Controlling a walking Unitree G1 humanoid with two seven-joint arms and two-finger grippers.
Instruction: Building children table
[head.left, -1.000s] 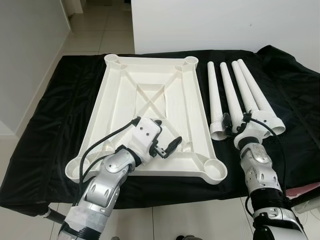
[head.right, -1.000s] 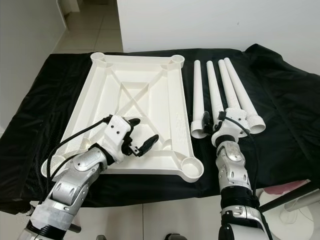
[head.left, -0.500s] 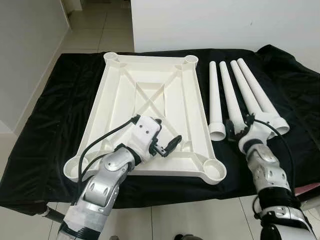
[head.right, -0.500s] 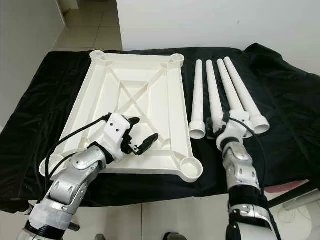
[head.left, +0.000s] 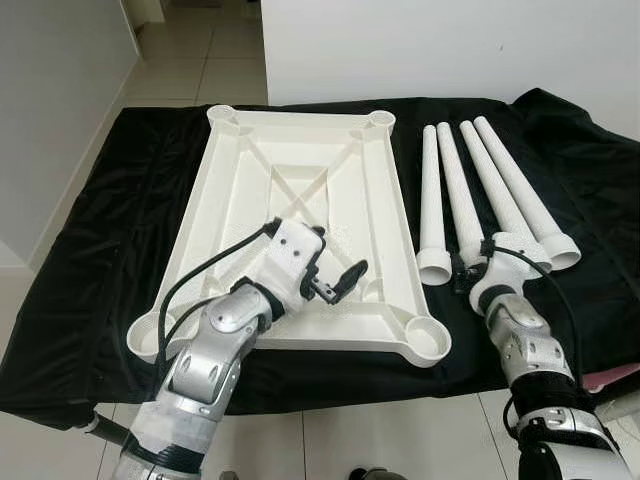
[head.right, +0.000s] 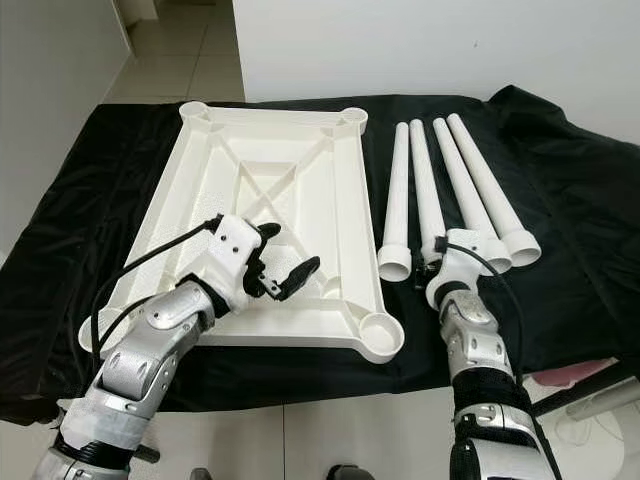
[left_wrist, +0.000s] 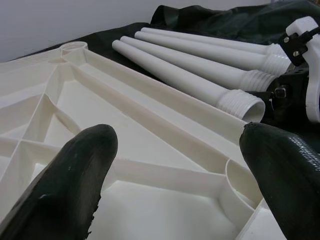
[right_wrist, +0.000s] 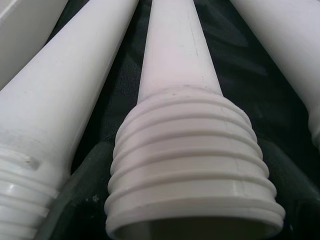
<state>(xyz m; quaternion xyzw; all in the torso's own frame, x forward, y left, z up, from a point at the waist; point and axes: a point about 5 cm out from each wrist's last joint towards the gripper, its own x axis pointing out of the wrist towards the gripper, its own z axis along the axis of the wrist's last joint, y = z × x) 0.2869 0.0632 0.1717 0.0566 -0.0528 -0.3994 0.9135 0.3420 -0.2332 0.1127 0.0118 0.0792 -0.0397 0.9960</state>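
Upturned white tabletop (head.left: 300, 190) on black-draped desk (head.left: 90, 250). Left gripper (head.left: 335, 285) above it, jaws spread. Right gripper (head.left: 470, 272) at second table leg's (head.left: 455, 205) threaded end; jaw state unclear. No readable writing.

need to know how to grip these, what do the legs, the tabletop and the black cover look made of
Legs: likely moulded plastic, smooth matte white, with ridged threads at the wide ends.
Tabletop: seemingly the same white plastic, with moulded ribs and corner sockets.
Cover: probably thin fabric or sheeting, wrinkled with a slight sheen.
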